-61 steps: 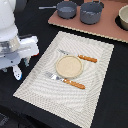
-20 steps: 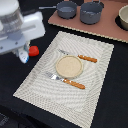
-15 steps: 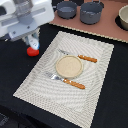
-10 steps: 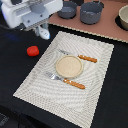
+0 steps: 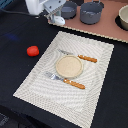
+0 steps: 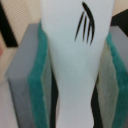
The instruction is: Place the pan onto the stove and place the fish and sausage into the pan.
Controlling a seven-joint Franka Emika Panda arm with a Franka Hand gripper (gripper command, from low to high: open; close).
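Observation:
My gripper (image 5: 54, 17) is shut on the white fish (image 5: 59, 21) and holds it above the near left corner of the pinkish stove (image 5: 107, 30). In the wrist view the fish (image 6: 75, 60), with dark markings, sits between the green pads (image 6: 37, 80). The grey-blue pan (image 5: 70, 9) stands on the stove just behind the gripper, partly hidden; its handle does not show. The red sausage (image 5: 33, 50) lies on the black table at the exterior view's left, well apart from the gripper.
A taller grey pot (image 5: 91, 12) stands on the stove to the right of the pan. A beige bowl sits at the right edge. A woven placemat (image 5: 70, 70) carries a tan plate (image 5: 69, 65), a fork (image 5: 65, 81) and a knife (image 5: 82, 57).
The arm has moved from the table's left towards the back and the exterior view's right, carrying the fish up to the stove's corner. The sausage, hidden before, now lies uncovered.

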